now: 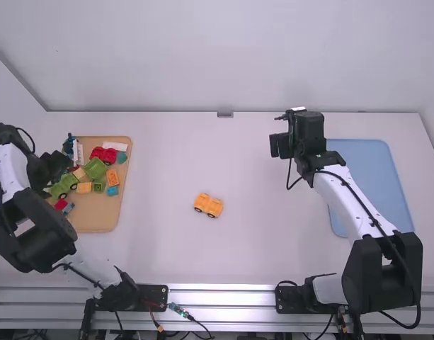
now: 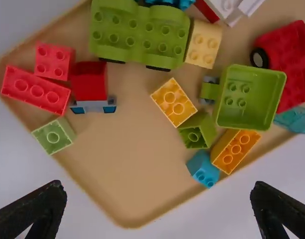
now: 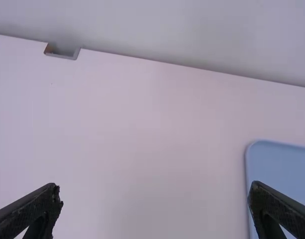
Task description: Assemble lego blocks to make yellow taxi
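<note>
Plastic likely makes the yellow-orange block (image 2: 173, 102) light, stiff and slick, so, left gripper (image 2: 158, 191) and right gripper (image 3: 155, 191) empty and spread, I'd pinch its flat sides.

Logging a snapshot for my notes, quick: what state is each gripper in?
Left gripper: open, holding nothing.
Right gripper: open, holding nothing.

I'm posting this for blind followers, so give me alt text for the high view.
A small yellow-orange lego vehicle stands on a white table between two robot arms. The left arm is over a tan tray of colorful blocks; the right arm is beside a blue tray.
</note>
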### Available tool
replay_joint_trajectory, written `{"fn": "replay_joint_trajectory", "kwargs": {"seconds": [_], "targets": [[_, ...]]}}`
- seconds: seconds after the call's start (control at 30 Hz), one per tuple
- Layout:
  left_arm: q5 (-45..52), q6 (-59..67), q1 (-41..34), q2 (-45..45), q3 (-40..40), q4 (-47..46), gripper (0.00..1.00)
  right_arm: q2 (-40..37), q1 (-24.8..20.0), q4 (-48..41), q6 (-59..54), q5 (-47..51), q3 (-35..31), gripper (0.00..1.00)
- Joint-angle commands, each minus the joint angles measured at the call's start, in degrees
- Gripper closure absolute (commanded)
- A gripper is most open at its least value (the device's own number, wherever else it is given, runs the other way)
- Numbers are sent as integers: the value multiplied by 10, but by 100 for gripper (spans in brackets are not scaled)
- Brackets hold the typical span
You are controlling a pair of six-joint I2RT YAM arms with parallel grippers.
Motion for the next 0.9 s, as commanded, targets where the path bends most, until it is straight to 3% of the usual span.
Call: {"fn": "replay_joint_trajectory", "kwargs": {"seconds": [0.0,0.33,0.37,0.57,0.67,0.77,0.87], "targets": [[6,-36,-3,-3,-1,9,1,2,1,2,3,-1,10,1],[41,-94,-2,-3,-8,99,0,2,1,2,3,0,10,1],[41,-103,-3,-3,-12,106,4,2,1,2,3,-1,10,1],[-30,-187,-5,-3,-24,106,1,2,1,12,3,-1,10,1],[-14,-116,-5,-3,-28,140,1,2,1,17,3,-1,10,1],[68,-3,-10,-2,-32,191,1,2,1,22,3,-1,10,1],[88,29,-17,7,-32,206,1,2,1,28,3,-1,10,1]]}}
